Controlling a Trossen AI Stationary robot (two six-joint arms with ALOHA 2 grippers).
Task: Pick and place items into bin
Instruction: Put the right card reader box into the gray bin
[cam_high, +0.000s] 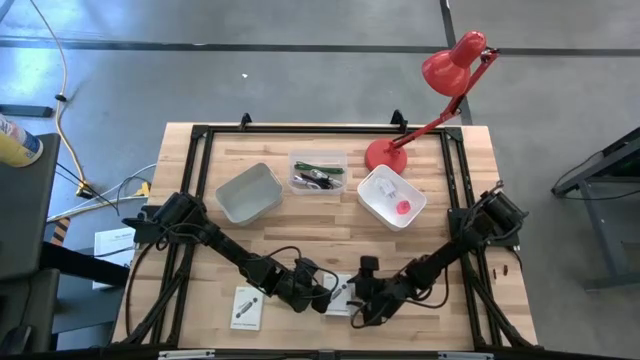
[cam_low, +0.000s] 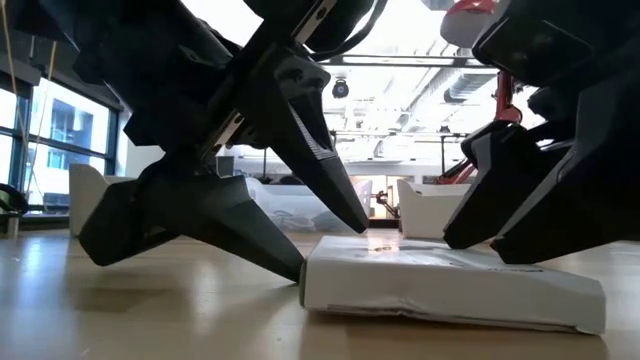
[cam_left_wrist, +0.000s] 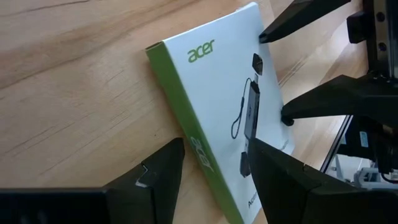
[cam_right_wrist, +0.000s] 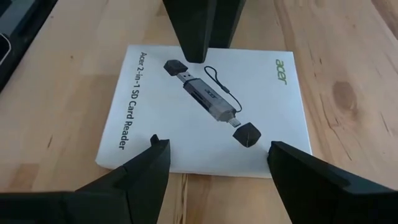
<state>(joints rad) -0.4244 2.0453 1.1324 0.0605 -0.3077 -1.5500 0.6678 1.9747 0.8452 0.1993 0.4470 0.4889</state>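
lying flat on the table's (cam_high: 300, 225) front edge, the white box (cam_high: 341, 293) sits between both grippers. left gripper (cam_high: 325, 297) and right gripper (cam_high: 358, 303) both have fingers spread, flanking it from opposite sides, equally near

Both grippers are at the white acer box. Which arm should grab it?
Left, probably. The left gripper is open, its fingers straddling the green edge of the box, ready to pinch. The right gripper is open too, but the box looks wider than its opening.
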